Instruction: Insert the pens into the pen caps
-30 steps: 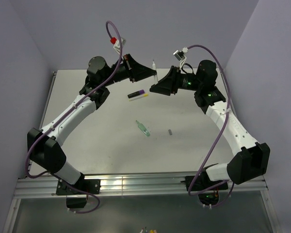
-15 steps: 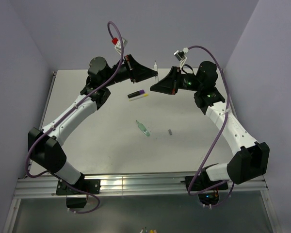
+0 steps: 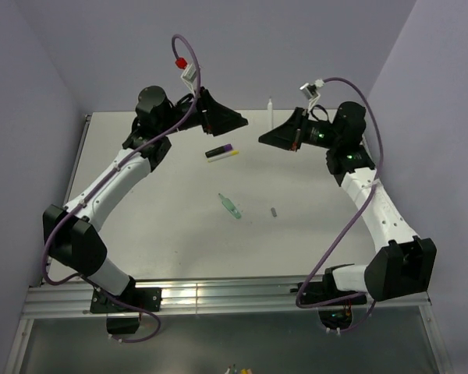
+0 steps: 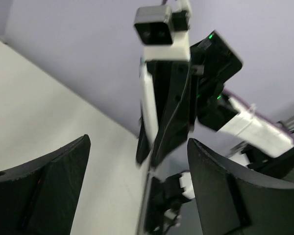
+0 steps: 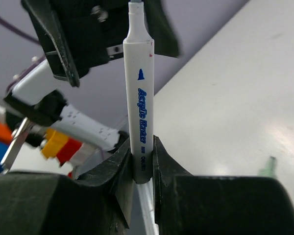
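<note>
We see the right gripper [image 5: 142,169] clenched on the grey-white pen [image 5: 138,98]. It pinches the pen's lower end, so the pen stands upright above the fingers, tip up. The left gripper [image 3: 242,123] is released with its jaws spread wide. It faces that pen across a gap above the table [image 3: 156,234] and does not touch it. On the table, the black pen [image 3: 219,150] lies with the pale yellow pen [image 3: 223,157] right beside it. The green pen [image 3: 230,206] lies nearer the arm bases, and a grey cap [image 3: 274,211] sits to its right.
</note>
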`<act>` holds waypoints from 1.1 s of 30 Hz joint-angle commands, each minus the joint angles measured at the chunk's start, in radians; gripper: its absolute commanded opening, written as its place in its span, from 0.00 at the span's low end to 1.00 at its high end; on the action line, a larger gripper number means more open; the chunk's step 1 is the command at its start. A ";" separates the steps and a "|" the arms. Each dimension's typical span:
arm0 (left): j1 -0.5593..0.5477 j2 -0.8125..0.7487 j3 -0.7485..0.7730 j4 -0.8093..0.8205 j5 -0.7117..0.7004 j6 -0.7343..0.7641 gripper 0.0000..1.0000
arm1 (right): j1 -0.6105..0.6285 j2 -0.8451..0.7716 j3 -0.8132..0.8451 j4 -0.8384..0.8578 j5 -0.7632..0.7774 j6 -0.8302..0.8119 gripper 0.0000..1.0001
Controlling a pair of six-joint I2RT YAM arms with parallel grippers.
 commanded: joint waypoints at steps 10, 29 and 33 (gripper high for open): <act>-0.022 0.197 0.224 -0.730 0.160 1.122 0.76 | -0.456 -0.065 0.137 -0.554 0.056 -0.446 0.00; -0.289 0.722 0.536 -1.122 0.106 1.895 0.68 | -0.596 -0.049 0.160 -0.562 -0.025 -0.451 0.00; -0.297 0.758 0.526 -1.091 0.107 1.891 0.67 | -0.596 -0.043 0.151 -0.564 -0.028 -0.454 0.00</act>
